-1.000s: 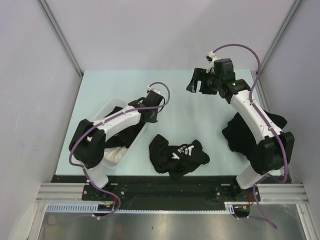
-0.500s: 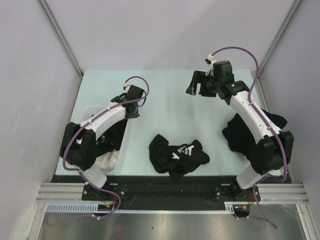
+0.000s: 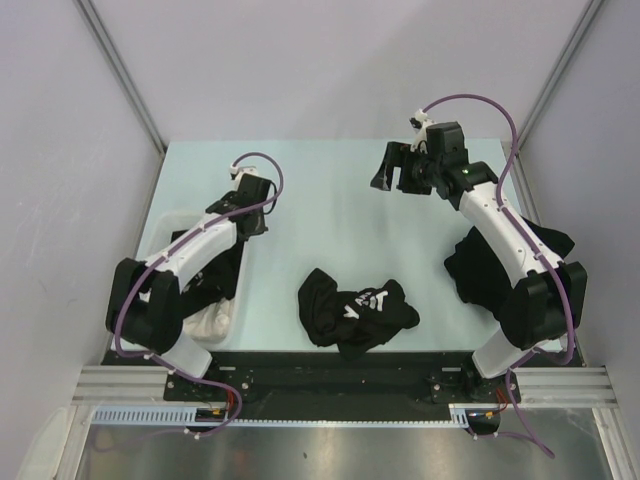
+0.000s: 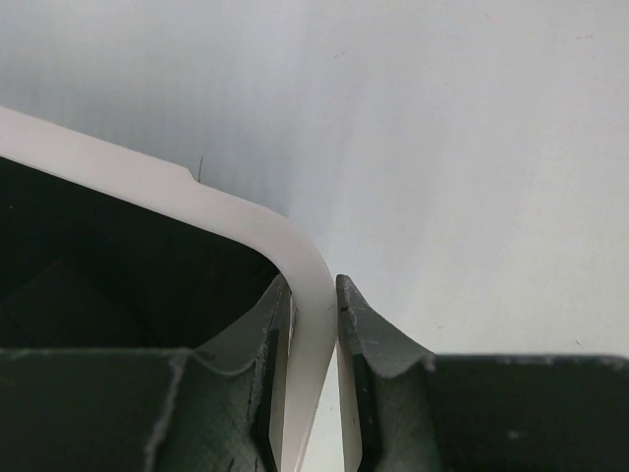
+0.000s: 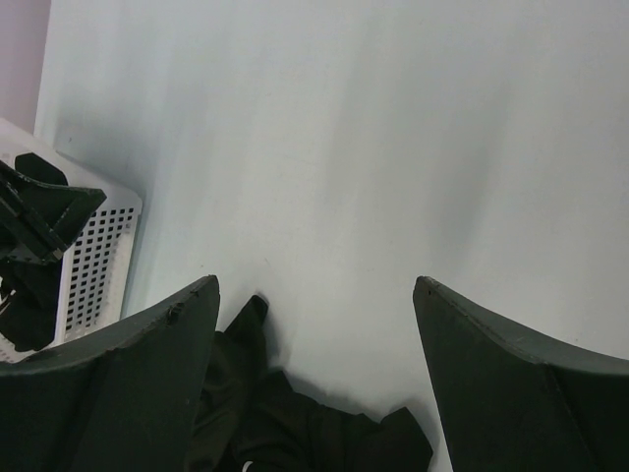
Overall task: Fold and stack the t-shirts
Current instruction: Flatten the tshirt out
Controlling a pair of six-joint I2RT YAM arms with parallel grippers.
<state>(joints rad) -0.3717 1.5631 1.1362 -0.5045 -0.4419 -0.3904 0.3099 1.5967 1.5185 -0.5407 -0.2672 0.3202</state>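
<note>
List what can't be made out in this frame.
Basket contents: top view, left arm covers them; left wrist view shows only dark.
Right-side t-shirt pile: top view, right arm hides most.
Centre t-shirt print: crumpled, too small.

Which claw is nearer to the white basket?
Left. The left claw is shut on a corner of the white basket rim; the right claw hangs open over the table, far to the basket's right.

Only one marking is visible: white printed lettering (image 3: 366, 299) on the chest of the crumpled black cotton t-shirt (image 3: 325, 310). Folds break it up. It possibly includes a Y-shaped stroke, but no word is legible.
</note>
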